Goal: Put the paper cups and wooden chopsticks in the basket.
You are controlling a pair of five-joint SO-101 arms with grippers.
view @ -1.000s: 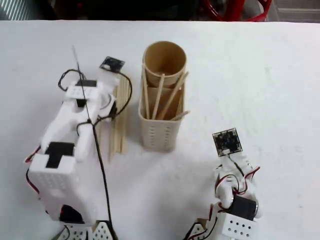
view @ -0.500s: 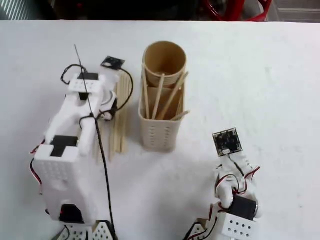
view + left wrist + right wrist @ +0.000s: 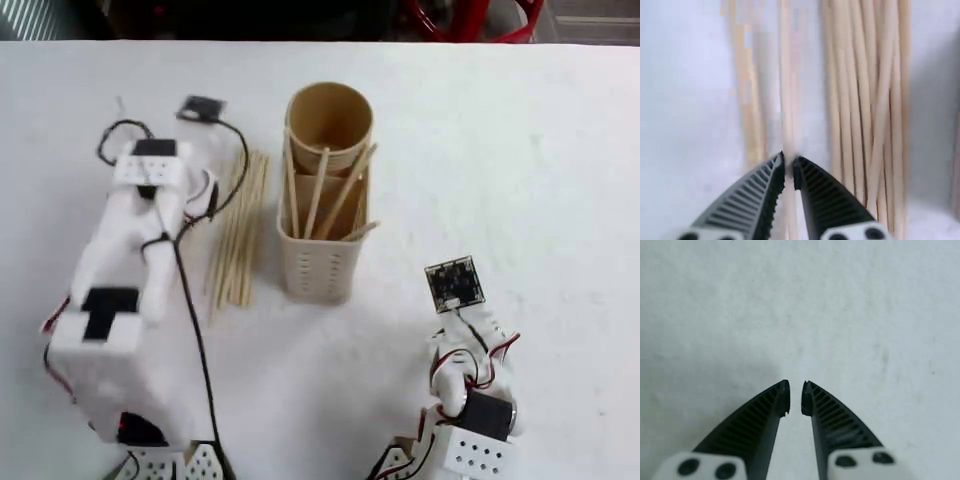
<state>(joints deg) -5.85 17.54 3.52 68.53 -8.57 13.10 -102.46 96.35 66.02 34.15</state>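
Observation:
A loose bundle of wooden chopsticks (image 3: 238,232) lies on the white table, between my left arm (image 3: 135,225) and the basket (image 3: 320,268). The cream perforated basket holds a tan paper cup (image 3: 328,118) at its far end and several chopsticks (image 3: 318,195) leaning inside. In the left wrist view my left gripper (image 3: 789,167) is shut on a single chopstick (image 3: 785,90), with the rest of the bundle (image 3: 865,100) lying alongside. My right gripper (image 3: 795,399) hangs shut over bare table, holding nothing. Its arm (image 3: 470,400) sits near the table's front, right of the basket.
Black cables (image 3: 215,190) loop from the left arm over the far end of the chopstick bundle. A small black camera board (image 3: 455,283) sticks out from the right arm. White table (image 3: 520,150) stretches to the right of the basket.
My left arm has swung left, away from the basket, uncovering the chopstick bundle it was over. The right arm has not moved.

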